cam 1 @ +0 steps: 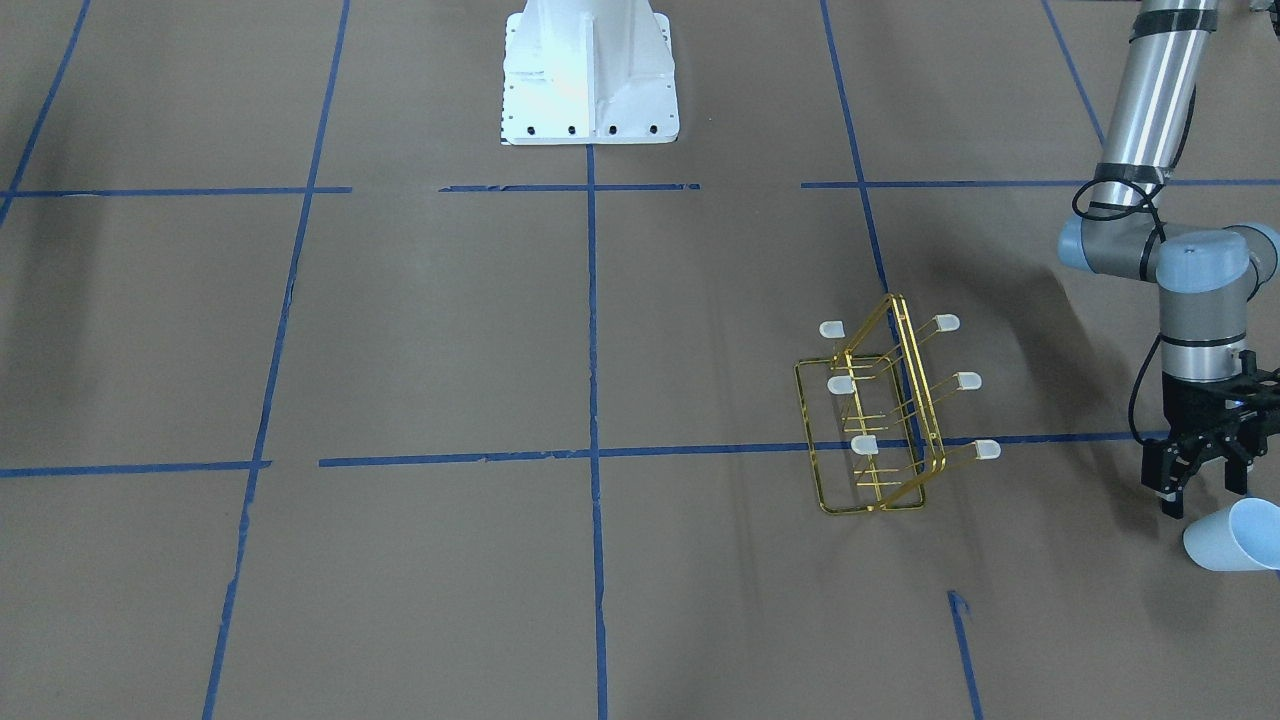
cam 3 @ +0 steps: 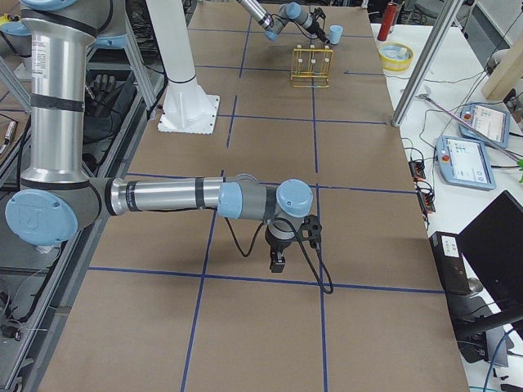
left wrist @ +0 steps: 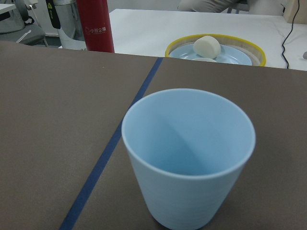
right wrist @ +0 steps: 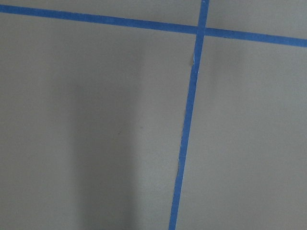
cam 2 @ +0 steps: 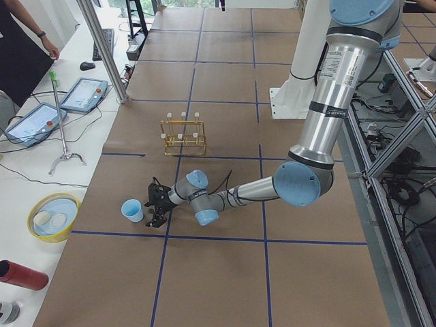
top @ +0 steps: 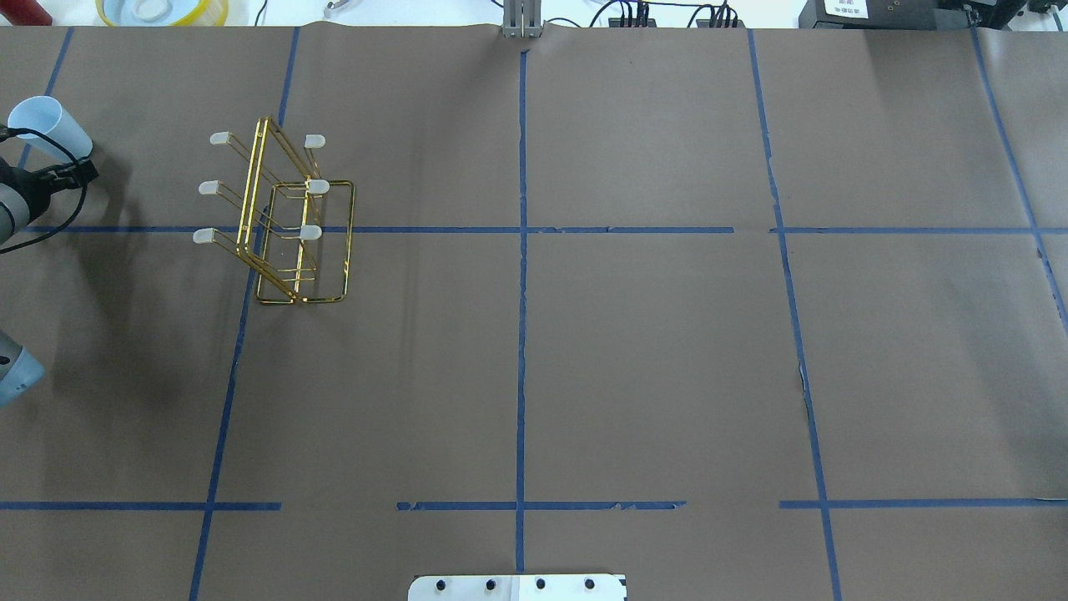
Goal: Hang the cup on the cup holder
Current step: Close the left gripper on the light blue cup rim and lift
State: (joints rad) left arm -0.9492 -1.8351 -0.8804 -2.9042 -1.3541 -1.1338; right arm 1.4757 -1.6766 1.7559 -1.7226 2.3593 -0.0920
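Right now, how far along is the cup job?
Done: nothing; the rack has all prongs bare. In hand: the left hand sits open by the cup, which stands on the table ungrasped. Left: grasp, lift, carry over, set it on a prong.

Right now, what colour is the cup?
Pale blue, plain, no pattern. The cup shows best in the left wrist view.

cup (cam 1: 1232, 538) clipped at front view's right edge, right fingers (cam 3: 278, 262) outside that view

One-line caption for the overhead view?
Open left gripper beside the standing cup; empty gold rack waits nearby.
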